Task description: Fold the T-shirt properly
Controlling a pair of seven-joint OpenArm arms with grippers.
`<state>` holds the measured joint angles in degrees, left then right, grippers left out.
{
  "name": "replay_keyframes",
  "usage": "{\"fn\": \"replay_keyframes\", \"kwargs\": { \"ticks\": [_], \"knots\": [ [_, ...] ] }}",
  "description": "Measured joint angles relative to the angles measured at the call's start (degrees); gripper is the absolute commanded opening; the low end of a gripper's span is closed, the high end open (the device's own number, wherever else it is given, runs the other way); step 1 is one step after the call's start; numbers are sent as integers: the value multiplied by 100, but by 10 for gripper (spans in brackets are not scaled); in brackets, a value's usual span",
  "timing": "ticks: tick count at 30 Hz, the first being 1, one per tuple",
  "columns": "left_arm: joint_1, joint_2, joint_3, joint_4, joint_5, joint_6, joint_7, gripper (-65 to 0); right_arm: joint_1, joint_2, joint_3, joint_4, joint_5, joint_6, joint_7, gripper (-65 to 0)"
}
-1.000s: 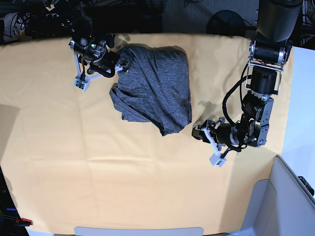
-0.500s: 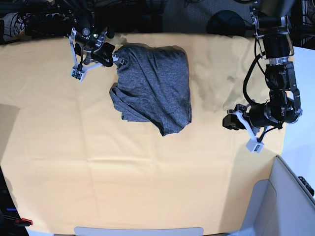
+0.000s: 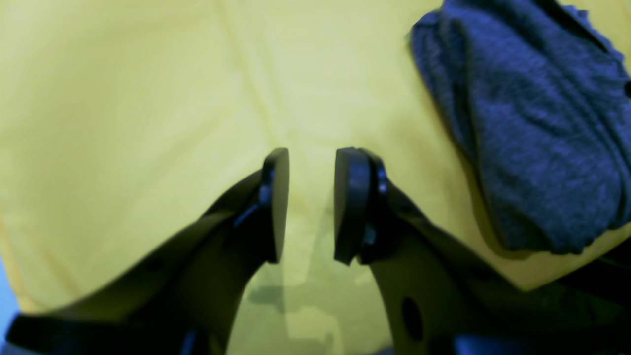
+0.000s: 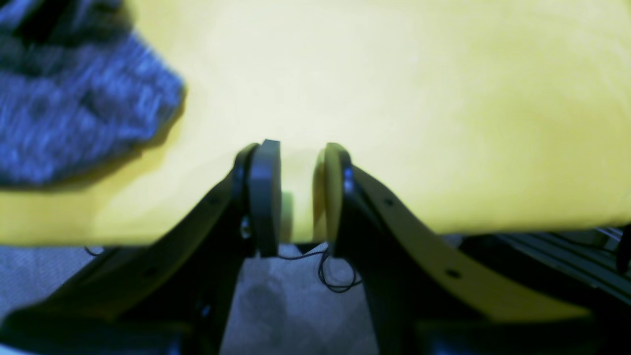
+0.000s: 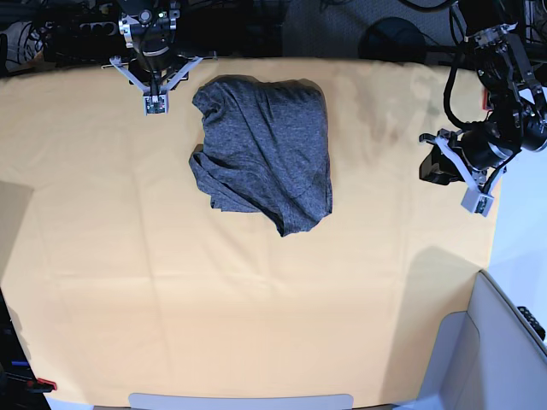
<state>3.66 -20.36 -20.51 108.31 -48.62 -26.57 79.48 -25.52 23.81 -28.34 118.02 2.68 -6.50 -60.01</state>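
The T-shirt (image 5: 265, 149) lies as a folded heather-grey bundle on the yellow-orange cloth, slightly above the middle of the base view. My right gripper (image 5: 154, 90) hovers at the far edge, just left of the shirt's upper-left corner, and touches nothing. In the right wrist view its jaws (image 4: 296, 150) stand slightly open and empty, with the T-shirt (image 4: 74, 108) at the upper left. My left gripper (image 5: 461, 175) is near the cloth's right edge, well clear of the shirt. It is open (image 3: 311, 158) and empty, and the T-shirt (image 3: 532, 123) fills the upper right of its view.
The yellow-orange table cloth (image 5: 214, 299) covers most of the table. A pale grey bin or frame (image 5: 504, 342) stands at the bottom right corner. Dark equipment runs along the far edge (image 5: 359, 34). A small red-and-black tool (image 5: 34, 384) lies at the bottom left.
My right gripper moved away from the shirt's upper-left corner, opened and drew back to the far edge. My left arm swung from beside the shirt's lower right out toward the right edge.
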Motion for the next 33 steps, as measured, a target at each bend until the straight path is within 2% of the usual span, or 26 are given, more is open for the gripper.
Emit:
{"fn": "replay_keyframes", "kwargs": {
  "ticks": [7, 11, 13, 15, 20, 26, 29, 33],
  "knots": [
    [426, 22, -94, 201, -20, -2, -17, -496, -643, 72, 315, 46, -160, 2, 581, -497],
    [597, 42, -210, 203, -15, 0, -13, -497, -1182, 61, 483, 35, -977, 4, 754, -497],
    [654, 46, -210, 227, -17, -2, -22, -507, -1473, 66, 492, -129, -1130, 2, 151, -497],
    [809, 52, -284, 385, -26, -2, -24, -510, -1742, 39, 492, -136, -1598, -4, 216, -497],
    [1132, 33, -540, 577, -17, -4, -35, -510, -1836, -339, 481, -85, -2328, 0, 417, -497],
    [1919, 52, -791, 599, -55, -24, -144, -511, -1856, -308, 503, -94, -2505, 0, 321, -497],
    [2389, 35, -1047, 614, -44, -24, -492, -511, -1858, -326, 498, -120, -2503, 0, 310, -497],
    [3141, 358, -1397, 645, -31, -17, -833, -511, -1836, -363, 809, -262, -2494, 7, 367, -497]
  ]
}}
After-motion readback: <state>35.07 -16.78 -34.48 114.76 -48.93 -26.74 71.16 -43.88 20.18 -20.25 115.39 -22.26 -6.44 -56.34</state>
